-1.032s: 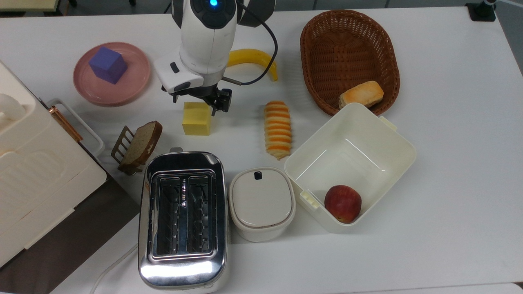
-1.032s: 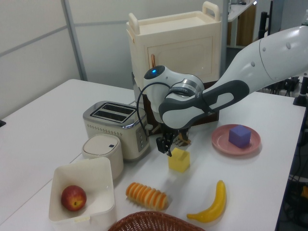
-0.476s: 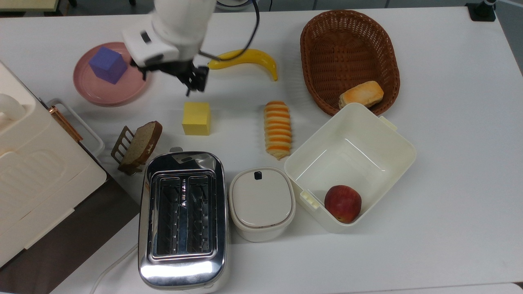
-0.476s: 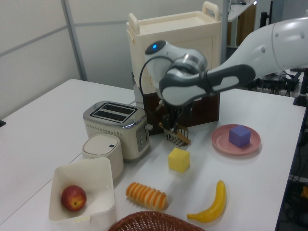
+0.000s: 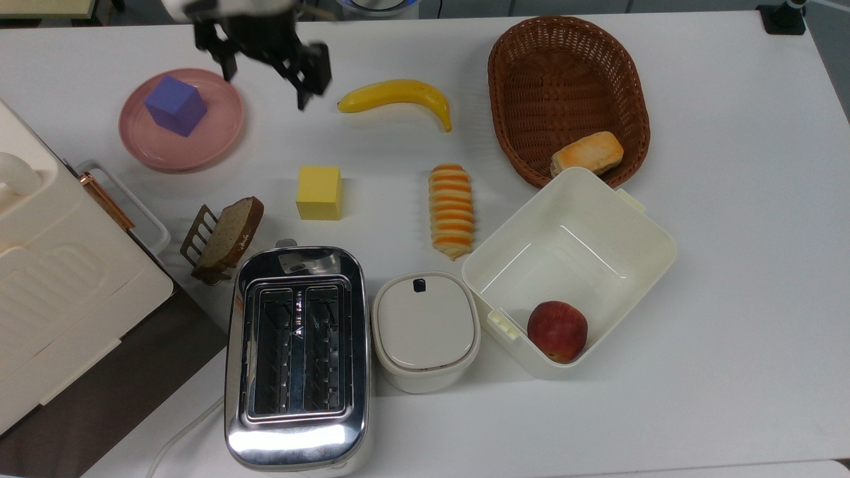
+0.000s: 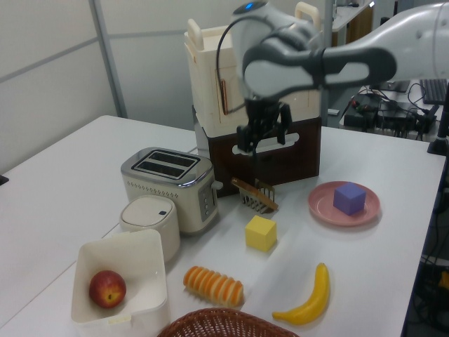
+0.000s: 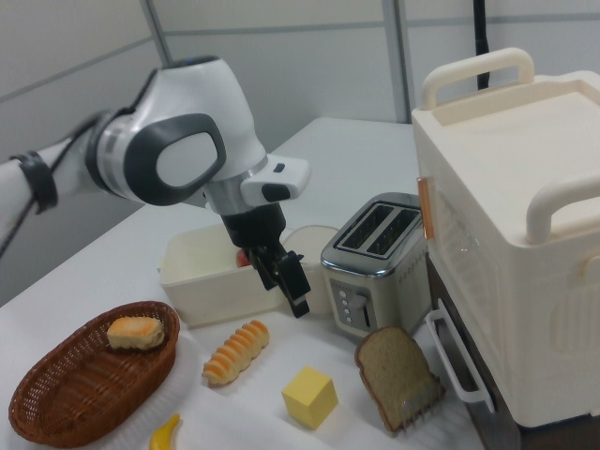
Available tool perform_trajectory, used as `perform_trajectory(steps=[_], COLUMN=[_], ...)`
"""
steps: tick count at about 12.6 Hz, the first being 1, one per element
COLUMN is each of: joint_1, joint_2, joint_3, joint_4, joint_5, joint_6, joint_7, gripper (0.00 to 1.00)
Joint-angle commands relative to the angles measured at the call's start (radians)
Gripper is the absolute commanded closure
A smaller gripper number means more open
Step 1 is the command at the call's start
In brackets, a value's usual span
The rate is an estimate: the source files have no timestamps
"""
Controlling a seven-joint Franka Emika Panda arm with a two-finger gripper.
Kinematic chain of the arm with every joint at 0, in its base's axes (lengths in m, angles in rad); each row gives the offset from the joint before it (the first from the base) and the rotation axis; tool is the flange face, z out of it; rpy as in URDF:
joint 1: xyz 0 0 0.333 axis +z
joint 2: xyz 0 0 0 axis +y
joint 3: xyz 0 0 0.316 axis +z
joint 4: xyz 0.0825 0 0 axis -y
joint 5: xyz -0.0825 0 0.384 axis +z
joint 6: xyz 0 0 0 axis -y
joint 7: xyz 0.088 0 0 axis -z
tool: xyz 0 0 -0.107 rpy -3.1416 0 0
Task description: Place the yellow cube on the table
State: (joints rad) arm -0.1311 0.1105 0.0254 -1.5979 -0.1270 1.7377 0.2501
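Yellow cube [image 5: 319,192] rests on the table [image 5: 730,265]; gripper [image 5: 265,56] spread, empty.

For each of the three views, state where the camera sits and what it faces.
Top view: overhead, looking straight down at the table; pincer at the top edge.
Left view: raised, angled down, at the basket end, facing the cream cabinet; arm and pincer raised.
Right view: raised, angled down, opposite side, cabinet near; arm and pincer.
All share the yellow cube.
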Motion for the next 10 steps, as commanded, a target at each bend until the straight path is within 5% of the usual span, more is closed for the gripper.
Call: perform_trajectory(steps=[1, 4, 10], joint_1=[0.148, 0.159, 0.168], joint_2=[-0.09, -0.113, -0.112], joint_3=[-0.224, -0.275, -0.268], joint_4=[-0.019, -0.016, -0.02], joint_5=[0.134, 0.174, 0.165], joint_6=[-0.076, -0.093, -0.096], joint_7=[-0.187, -0.236, -0.242], gripper=[0.0, 0.0, 0.0])
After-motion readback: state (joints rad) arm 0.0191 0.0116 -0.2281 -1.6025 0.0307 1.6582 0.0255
